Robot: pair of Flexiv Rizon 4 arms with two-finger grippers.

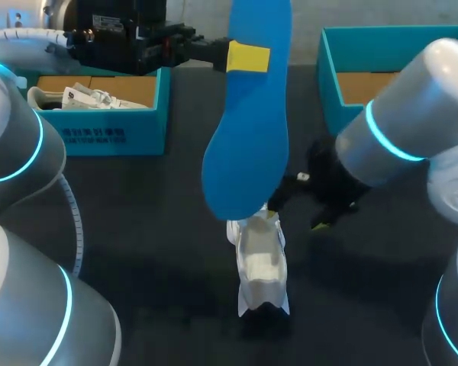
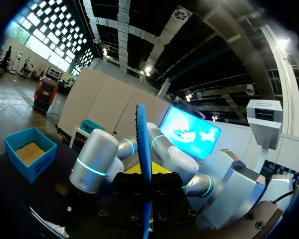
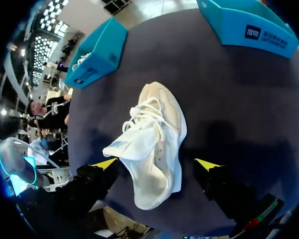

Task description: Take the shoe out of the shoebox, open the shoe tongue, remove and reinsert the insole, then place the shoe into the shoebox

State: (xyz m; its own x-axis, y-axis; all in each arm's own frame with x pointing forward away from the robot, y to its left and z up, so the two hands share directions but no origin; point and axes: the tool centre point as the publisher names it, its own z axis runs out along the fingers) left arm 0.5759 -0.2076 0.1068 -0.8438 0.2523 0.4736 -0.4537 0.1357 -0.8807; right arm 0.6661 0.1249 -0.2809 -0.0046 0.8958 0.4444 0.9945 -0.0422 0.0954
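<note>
Shoe (image 3: pixel 157 144): white, one item, lying out on the dark worktop (image 1: pixel 137 229) near its middle, outside both boxes. In the head view it is sitting below the raised insole, upright on its sole. Its tongue (image 3: pixel 132 144) is standing pulled out and folded over to one side, showing a small blue mark, and the laces (image 3: pixel 147 112) are lying loose across the upper.

Insole (image 1: pixel 244 137): blue, one item, hanging in the air above the shoe, well clear of the worktop, with its broad end pointing down toward the shoe's opening. In the left wrist view it is showing edge-on as a thin blue blade.

Left gripper (image 1: pixel 248 57): fingers are clamping the upper end of the insole from both sides, with one yellow tip showing flat against it.

Right gripper (image 3: pixel 157 164): fingers are standing spread wide, one yellow tip on each side of the shoe. The tip on the tongue side is sitting close by the shoe and the other is apart from it, so they are gripping nothing.

Left shoebox (image 1: pixel 114 133): teal, open, resting at the far left of the worktop and holding a second white shoe (image 1: pixel 84 97).

Right shoebox (image 1: pixel 332 84): teal, open, resting at the far right, with its brown floor showing.
</note>
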